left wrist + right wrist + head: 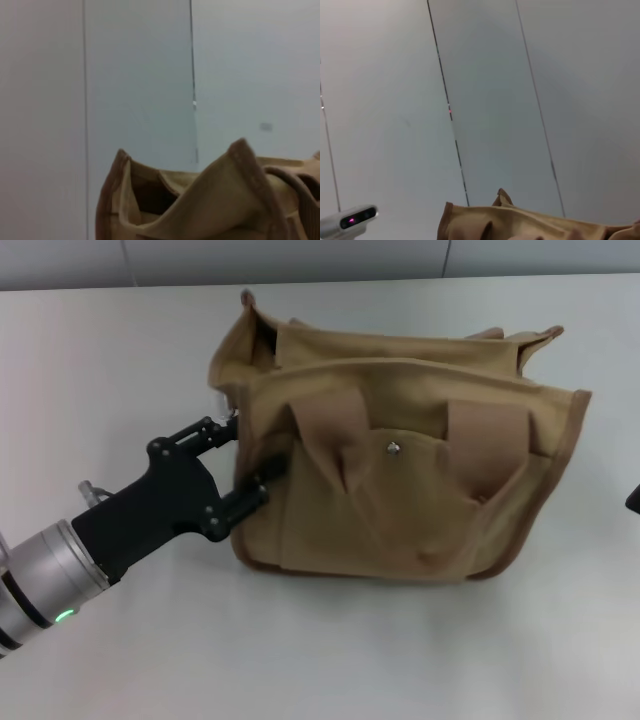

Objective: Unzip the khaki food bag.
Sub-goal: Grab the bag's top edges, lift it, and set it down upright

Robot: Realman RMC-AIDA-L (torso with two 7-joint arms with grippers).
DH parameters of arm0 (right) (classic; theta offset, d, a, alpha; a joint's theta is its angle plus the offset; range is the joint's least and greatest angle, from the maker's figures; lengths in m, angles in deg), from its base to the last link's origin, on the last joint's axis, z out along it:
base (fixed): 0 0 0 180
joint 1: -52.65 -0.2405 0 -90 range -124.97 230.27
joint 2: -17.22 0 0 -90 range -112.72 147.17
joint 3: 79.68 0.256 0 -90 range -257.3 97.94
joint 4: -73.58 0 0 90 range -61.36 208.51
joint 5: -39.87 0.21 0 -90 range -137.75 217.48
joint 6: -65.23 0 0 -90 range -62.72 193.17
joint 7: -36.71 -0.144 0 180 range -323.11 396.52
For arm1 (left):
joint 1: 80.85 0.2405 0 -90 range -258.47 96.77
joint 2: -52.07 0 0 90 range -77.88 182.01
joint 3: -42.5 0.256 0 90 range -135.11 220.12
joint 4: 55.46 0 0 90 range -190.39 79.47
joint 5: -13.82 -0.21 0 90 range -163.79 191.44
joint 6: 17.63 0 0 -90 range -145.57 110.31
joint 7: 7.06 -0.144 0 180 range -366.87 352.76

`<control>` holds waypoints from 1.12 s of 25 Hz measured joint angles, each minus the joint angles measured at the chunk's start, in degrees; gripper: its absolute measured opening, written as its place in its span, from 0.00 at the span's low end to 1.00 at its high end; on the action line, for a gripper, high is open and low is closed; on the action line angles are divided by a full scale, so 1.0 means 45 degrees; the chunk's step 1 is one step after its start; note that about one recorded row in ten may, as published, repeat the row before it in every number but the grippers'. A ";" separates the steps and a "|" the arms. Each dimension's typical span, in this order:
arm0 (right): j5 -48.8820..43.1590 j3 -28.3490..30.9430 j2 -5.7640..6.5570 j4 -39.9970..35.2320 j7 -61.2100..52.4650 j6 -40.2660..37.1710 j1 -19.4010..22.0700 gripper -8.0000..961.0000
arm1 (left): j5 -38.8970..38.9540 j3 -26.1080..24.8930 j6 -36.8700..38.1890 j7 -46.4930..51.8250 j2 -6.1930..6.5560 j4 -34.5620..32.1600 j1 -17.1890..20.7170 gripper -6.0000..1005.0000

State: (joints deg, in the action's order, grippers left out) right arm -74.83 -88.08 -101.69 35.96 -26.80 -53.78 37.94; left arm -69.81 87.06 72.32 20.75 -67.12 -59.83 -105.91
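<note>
Left Hand at the Bag's End, Zipper Line Running Away From It

Now, going left to right in the head view: the left hand point(240, 465) comes in from about eight o'clock and sits against the left end of the khaki food bag point(400, 470). One finger reaches up near the bag's upper left corner, the other presses against the side seam lower down, so the jaws stand wide apart with nothing visibly pinched between them. Whether any fingertip has hold of a zipper pull I cannot tell; no pull is visible.

That bag stands near the middle of the table point(120, 360), front pocket and metal snap point(394, 448) facing the robot, two wide webbing handles point(335, 430) flopped down over the front. Its long axis, and with it the top opening, runs from nine o'clock to three o'clock. From the left hand the bag lies toward three o'clock, so an unzipping pull would likely travel along that line. The left wrist view looks over the gaping left end of the top, which seems at least partly open there.

At the far right edge, a dark sliver is probably the right hand point(634, 500), well apart from the bag; I cannot tell how its fingers are set. My judgement is that the left arm is much the nearer and is doing the work.
</note>
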 joint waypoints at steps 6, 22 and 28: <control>0.0028 0.0892 -0.0001 0.0057 0.0010 -0.0040 0.0006 0.82 | 0.0190 -0.0078 -0.0087 0.0097 0.0002 0.0072 -0.0052 0.48; 0.2527 0.2436 0.0269 0.1172 -0.0624 -0.0198 -0.0330 0.82 | 0.0377 -0.0294 0.1570 0.0536 0.0053 -0.1502 -0.0908 0.06; 0.2643 0.1376 0.0391 0.0736 -0.1939 -0.0535 -0.1490 0.82 | 0.0434 -0.0130 0.2594 0.1244 0.0052 -0.2862 -0.1167 0.06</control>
State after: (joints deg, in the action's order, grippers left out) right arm -62.93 -81.89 -99.93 39.27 -35.52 -56.18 31.23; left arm -67.86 86.48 83.99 26.35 -66.88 -72.71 -111.16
